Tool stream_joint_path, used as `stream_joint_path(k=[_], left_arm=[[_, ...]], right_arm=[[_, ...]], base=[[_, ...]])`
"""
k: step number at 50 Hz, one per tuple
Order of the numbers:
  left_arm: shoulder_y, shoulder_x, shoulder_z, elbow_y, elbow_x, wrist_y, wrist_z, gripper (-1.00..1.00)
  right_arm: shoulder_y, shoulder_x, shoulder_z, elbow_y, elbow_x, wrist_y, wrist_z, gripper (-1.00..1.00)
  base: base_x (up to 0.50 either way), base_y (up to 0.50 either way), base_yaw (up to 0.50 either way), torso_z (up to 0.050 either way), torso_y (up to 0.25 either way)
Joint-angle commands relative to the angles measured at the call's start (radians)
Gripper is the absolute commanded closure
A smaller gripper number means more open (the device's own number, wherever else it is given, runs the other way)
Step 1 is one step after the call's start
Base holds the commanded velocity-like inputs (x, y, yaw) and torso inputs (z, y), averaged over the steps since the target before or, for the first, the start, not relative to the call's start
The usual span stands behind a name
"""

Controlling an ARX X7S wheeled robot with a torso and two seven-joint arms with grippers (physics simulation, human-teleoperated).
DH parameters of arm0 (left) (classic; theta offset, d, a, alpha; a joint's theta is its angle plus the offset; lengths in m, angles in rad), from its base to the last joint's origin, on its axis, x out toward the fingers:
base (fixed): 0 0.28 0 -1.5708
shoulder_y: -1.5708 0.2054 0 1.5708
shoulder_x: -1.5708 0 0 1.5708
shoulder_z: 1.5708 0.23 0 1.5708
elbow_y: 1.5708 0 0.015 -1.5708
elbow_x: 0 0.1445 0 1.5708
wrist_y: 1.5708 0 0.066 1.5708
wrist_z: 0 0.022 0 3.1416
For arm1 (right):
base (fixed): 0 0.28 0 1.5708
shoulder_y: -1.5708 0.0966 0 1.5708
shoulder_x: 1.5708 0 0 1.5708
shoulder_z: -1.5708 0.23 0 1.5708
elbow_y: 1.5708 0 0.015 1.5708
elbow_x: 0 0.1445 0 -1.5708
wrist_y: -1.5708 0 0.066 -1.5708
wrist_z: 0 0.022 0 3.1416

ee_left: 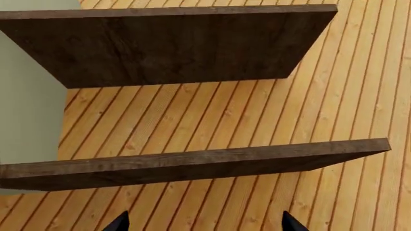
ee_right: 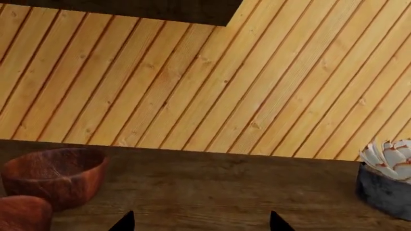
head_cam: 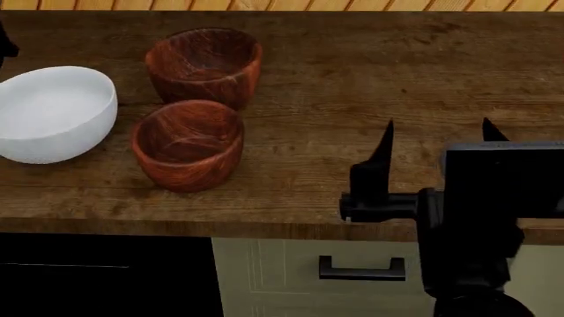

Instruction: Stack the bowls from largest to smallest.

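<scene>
Right end effector [head_cam: 436, 142] gapes empty over the desk [head_cam: 352, 86], well apart from the white bowl [head_cam: 53, 112]; left one's [ee_left: 204, 222] fingers likewise spread, empty.

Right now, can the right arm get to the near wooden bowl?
Probably yes. The right gripper hangs open over bare counter, and nothing stands between it and the near wooden bowl; only the far wooden bowl crowds it from behind.

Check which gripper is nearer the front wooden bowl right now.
Right. The right gripper hovers open over the counter, off to the front wooden bowl's right with bare wood between. The left gripper barely shows in the head view; its wrist camera shows only wall shelves, no bowls.
</scene>
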Motion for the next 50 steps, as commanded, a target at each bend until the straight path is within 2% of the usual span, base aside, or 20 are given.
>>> stream_joint_path(k=[1,43,50], left_arm=[[-0.06,-0.003,-0.023,0.023,-0.04,-0.039,-0.004,-1.0],[-0.029,-0.021,-0.009,0.036,-0.02,0.024,-0.012,-1.0],[-0.023,-0.018,-0.014,0.041,-0.031,0.017,-0.019,-1.0]], right_arm=[[0.048,0.004,0.01,-0.031,0.035,0.063,0.003,-1.0],[0.039,0.01,-0.035,-0.034,0.042,0.063,0.0,-1.0],[0.019,0.011,-0.015,-0.043,0.05,0.051,0.005,-1.0]], base=[[0.0,0.23,0.0,0.0,0.0],[0.0,0.49,0.0,0.0,0.0],[0.0,0.08,0.0,0.0,0.0]])
